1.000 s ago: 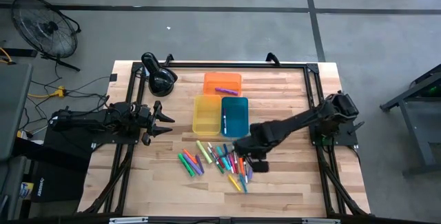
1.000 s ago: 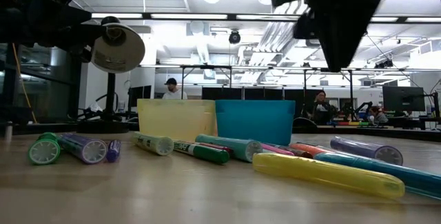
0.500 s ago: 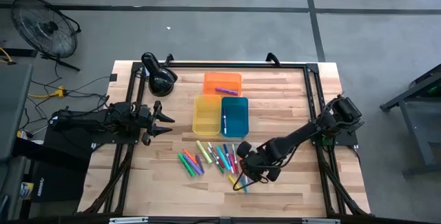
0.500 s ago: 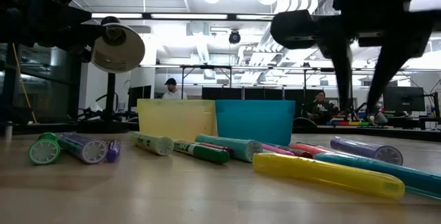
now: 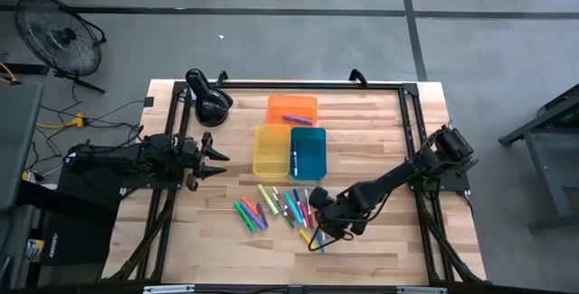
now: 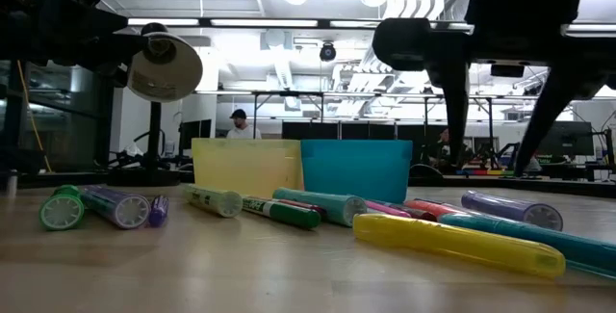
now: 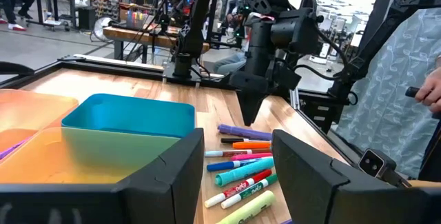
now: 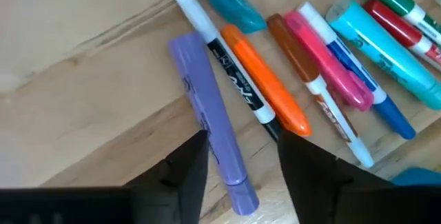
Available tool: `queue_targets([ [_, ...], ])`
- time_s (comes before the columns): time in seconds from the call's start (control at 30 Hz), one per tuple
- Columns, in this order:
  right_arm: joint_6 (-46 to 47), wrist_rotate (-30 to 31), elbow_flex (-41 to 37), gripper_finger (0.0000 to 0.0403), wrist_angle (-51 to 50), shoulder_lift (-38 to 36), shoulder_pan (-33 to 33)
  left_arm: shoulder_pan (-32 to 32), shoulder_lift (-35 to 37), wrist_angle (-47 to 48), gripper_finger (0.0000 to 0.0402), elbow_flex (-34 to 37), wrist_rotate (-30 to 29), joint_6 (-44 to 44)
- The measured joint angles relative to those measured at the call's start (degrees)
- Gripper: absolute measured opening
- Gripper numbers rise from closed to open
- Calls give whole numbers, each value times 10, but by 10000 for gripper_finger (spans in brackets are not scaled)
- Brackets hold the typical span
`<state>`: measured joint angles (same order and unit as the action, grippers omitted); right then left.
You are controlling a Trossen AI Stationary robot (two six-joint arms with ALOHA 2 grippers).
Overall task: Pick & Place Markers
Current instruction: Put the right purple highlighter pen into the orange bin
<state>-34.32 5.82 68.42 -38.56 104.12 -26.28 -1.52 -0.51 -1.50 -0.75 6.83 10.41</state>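
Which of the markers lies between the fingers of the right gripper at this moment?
The purple marker. It lies between the open right gripper's two fingers, while the orange marker beside it and the others lie outside them.

The pale wooden slatted surface [image 5: 371,118] carries three translucent plastic trays, orange [image 5: 292,109], yellow [image 5: 270,150] and blue [image 5: 308,152], a scatter of colourful capped markers [image 5: 282,210], and a black desk lamp [image 5: 210,100].

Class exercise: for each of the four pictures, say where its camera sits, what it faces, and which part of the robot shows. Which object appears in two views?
High: overhead, looking down on the table and both arms.
Low: table height, across the markers; right arm above.
Left wrist: past the left gripper toward the trays.
Right wrist: down past the right gripper.
Shared: the purple marker.
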Motion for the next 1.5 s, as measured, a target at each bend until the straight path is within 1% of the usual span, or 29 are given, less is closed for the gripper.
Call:
queue_targets([
  [0.1,-28,-11,0,180,-2,0,0,0,0,0,170,0,0,0],
  [0.3,-69,-26,0,177,-2,0,3,0,0,0,170,0,0,0],
  [0.5,-72,-50,0,177,-6,19,18,0,0,0,170,0,0,0],
  [0.6,-84,-51,0,177,-7,34,23,0,0,0,170,0,0,0],
  [0.87,-96,-72,2,176,-16,59,24,0,0,0,170,0,0,0],
  [1.1,-35,-77,3,175,-26,61,24,0,0,0,170,0,0,0],
  [1.17,-12,-77,2,168,-28,61,24,0,0,0,170,0,0,0],
  [1.4,65,-88,2,111,-33,61,24,0,0,0,170,0,0,0],
  [1.5,117,-96,2,83,-33,61,24,0,0,0,170,0,0,0],
])
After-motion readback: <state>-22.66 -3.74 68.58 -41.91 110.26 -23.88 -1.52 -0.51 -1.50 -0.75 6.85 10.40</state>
